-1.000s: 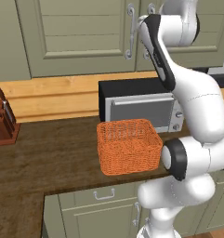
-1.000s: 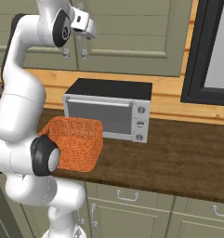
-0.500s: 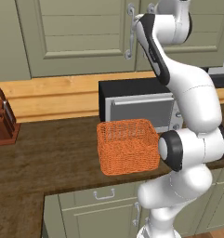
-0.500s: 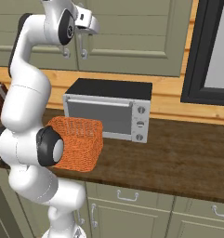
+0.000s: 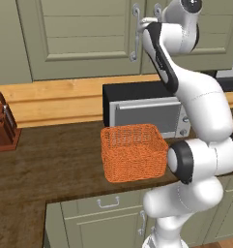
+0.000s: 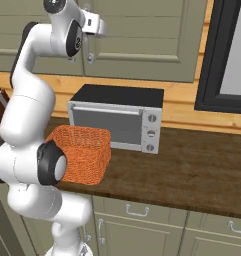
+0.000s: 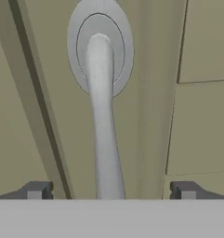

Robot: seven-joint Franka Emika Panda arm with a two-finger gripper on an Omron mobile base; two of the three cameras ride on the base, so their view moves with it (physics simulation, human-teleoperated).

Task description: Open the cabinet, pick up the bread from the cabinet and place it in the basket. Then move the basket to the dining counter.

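Closer now to the cabinet [image 5: 84,38], the open gripper [image 7: 108,190] straddles its handle [image 7: 103,121], seen hand-view.

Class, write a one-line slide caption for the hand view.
Open fingers straddle the cabinet door's silver handle.

A curved silver handle [image 7: 104,125] is seen close up on the grey-green cabinet door [image 7: 201,42] (its round mount sits at the top), centred between the gripper's [image 7: 111,190] 2 wide-spread dark fingertips [image 7: 36,190].
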